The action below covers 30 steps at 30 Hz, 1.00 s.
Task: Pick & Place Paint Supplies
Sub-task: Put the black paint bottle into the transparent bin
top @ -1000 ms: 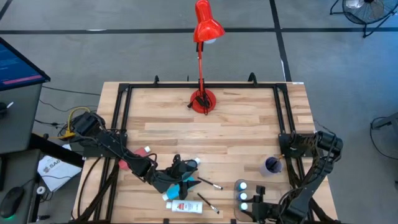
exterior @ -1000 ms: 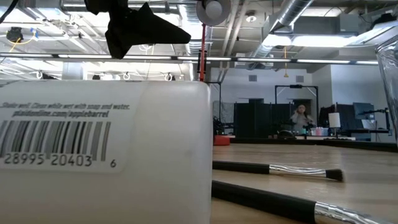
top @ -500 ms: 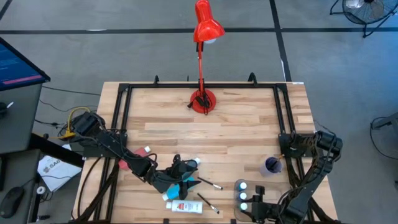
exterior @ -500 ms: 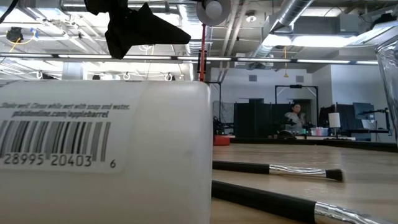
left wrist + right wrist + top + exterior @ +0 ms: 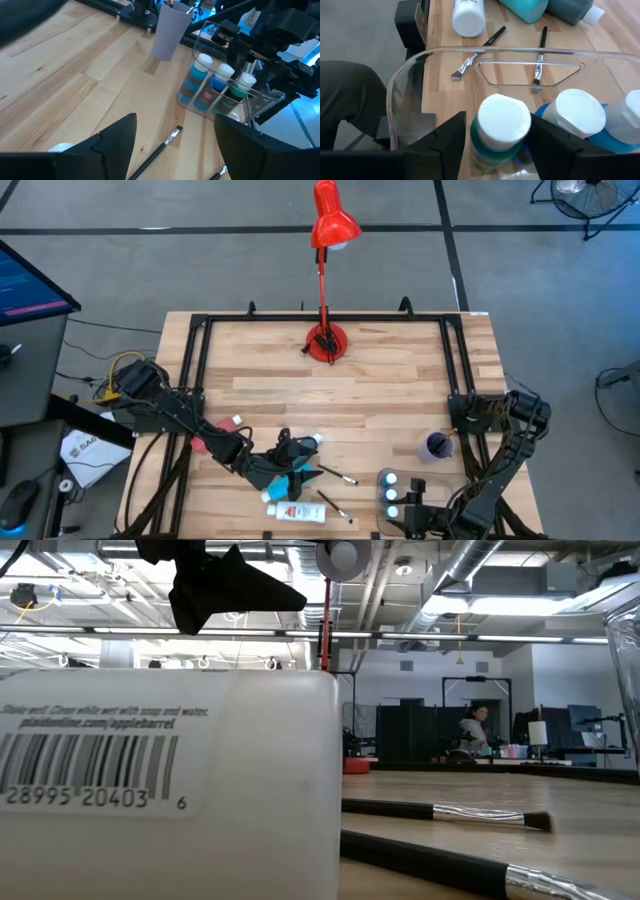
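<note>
**Clear plastic tray, third bottle set down: releasing without a knock**

Clear plastic tray (image 5: 410,75) at the table's near right edge holds three white-capped paint bottles in a row: two blue ones (image 5: 197,80) and a green one (image 5: 501,131) at the end nearest the right arm. The right gripper (image 5: 492,135) stands over that green bottle with a finger on either side of its cap; the fingers look parted, with a gap showing at each side, so the bottle appears to rest in the tray rather than hang from the grip. The step in hand, as I judge it, is the release. To do it well, the fingers should clear the cap on both sides, then rise straight up, since the neighbouring bottle stands just beside and the tray wall is close.

The left gripper (image 5: 175,145) hovers partly open and empty above the remaining supplies: a teal tube (image 5: 297,482), a white tube (image 5: 293,511) and thin paintbrushes (image 5: 479,52) lying loose on the wood near the table's front middle. The lilac cup (image 5: 170,31) stands just beside the tray.
</note>
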Motion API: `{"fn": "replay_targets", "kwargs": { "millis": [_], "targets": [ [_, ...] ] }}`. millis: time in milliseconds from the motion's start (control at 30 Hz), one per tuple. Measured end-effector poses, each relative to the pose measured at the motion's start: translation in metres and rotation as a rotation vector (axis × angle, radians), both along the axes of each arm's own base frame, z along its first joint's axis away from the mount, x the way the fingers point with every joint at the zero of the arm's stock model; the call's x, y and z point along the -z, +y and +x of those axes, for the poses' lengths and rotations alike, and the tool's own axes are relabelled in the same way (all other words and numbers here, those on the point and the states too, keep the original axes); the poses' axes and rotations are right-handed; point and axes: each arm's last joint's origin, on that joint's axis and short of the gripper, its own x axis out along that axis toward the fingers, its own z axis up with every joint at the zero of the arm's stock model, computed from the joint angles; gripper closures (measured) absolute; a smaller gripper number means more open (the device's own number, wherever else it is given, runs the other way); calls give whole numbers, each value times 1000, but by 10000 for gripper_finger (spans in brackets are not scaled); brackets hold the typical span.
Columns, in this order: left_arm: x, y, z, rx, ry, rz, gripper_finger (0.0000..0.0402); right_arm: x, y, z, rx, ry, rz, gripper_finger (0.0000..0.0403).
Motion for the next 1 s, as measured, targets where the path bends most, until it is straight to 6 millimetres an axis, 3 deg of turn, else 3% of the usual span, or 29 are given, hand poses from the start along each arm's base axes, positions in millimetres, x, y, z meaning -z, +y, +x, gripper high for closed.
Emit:
{"fn": "replay_targets", "kwargs": {
  "millis": [533,1000],
  "targets": [
    [0,0,0,0,1,1,156,-6,0,-1,-7,-7,9,203],
    [0,0,0,0,2,2,156,-39,-5,-1,-36,-123,-12,175]
  ]
}}
